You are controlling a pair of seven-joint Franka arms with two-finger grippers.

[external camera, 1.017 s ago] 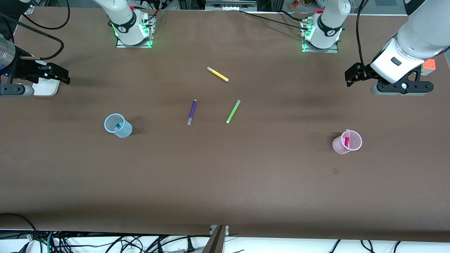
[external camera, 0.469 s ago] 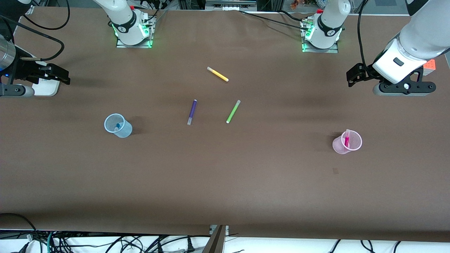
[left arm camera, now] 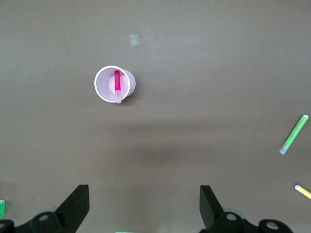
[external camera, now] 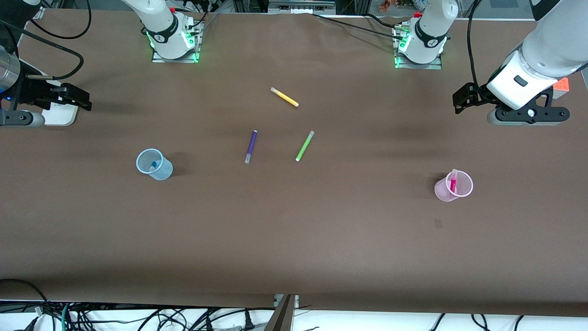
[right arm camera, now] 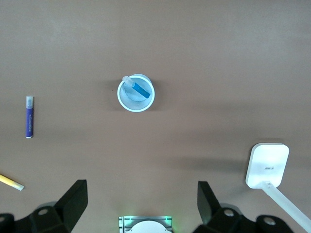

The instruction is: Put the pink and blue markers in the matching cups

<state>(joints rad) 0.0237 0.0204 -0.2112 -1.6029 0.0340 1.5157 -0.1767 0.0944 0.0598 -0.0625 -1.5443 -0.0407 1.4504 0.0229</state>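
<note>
The left gripper (left arm camera: 143,206) has its fingers (left arm camera: 77,204) spread wide and empty, touching nothing, hovering over bare table at the left arm's end; in the front view it sits at about one o'clock from the pink cup (external camera: 453,186); the right gripper (right arm camera: 141,204) is likewise spread wide with nothing between its fingers (right arm camera: 75,199), hovering at the right arm's end beside a white device (right arm camera: 266,166), at roughly ten o'clock from the blue cup (external camera: 154,164); both arms appear to be waiting; outward from there, the pink marker (left arm camera: 117,85) stands tilted inside the pink cup, its pale cap leaning on the rim, and the blue marker (right arm camera: 137,87) leans inside the blue cup; judged from this, both placements look done and nothing of the task seems left; the purple marker (external camera: 250,146), green marker (external camera: 304,145) and yellow marker (external camera: 284,97) lie loose mid-table between the cups, the yellow at about twelve o'clock from the other two.
</note>
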